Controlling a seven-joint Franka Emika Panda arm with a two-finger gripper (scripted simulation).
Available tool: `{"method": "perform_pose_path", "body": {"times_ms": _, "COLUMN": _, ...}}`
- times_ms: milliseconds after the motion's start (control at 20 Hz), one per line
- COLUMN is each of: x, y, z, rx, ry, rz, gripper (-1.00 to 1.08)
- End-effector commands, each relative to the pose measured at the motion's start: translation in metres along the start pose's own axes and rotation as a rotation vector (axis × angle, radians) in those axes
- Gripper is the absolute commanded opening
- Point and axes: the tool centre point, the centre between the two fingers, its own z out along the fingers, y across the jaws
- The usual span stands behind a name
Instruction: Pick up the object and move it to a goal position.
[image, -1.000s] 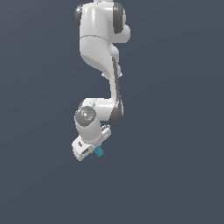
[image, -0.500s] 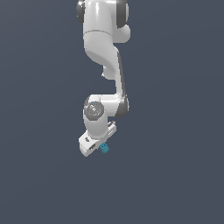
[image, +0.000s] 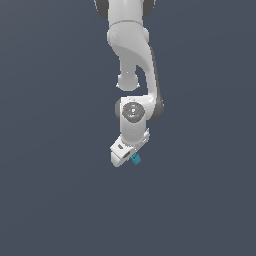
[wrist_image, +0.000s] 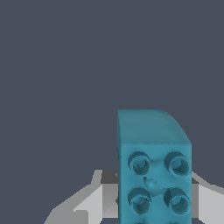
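Note:
The object is a small teal-blue block (image: 135, 159) with round studs on one face. It sits at the tip of my white gripper (image: 131, 159) in the exterior view, held off the grey floor. In the wrist view the block (wrist_image: 154, 166) fills the near middle, with a grey finger (wrist_image: 89, 203) on one side and a finger (wrist_image: 209, 202) on the other, pressed against it. The gripper is shut on the block. The arm hangs down from the top of the exterior view, its wrist tilted.
A plain dark grey surface (image: 50, 150) surrounds the arm on all sides. No goal marker shows in either view.
The arm has swung toward the exterior view's right with the block in the gripper, and the wrist has turned. The block stays held.

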Motion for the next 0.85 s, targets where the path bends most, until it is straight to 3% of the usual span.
{"method": "perform_pose_path", "body": {"times_ms": 0, "x": 0.006, "y": -0.023, "z": -0.006, "rx": -0.001, "ry": 0.001, "rz": 0.000, "gripper": -1.00}}
{"method": "perform_pose_path", "body": {"times_ms": 400, "x": 0.023, "y": -0.079, "z": -0.020, "rx": -0.001, "ry": 0.001, "rz": 0.000, "gripper": -1.00}}
{"method": "perform_pose_path", "body": {"times_ms": 800, "x": 0.029, "y": -0.092, "z": -0.024, "rx": -0.001, "ry": 0.001, "rz": 0.000, "gripper": -1.00}}
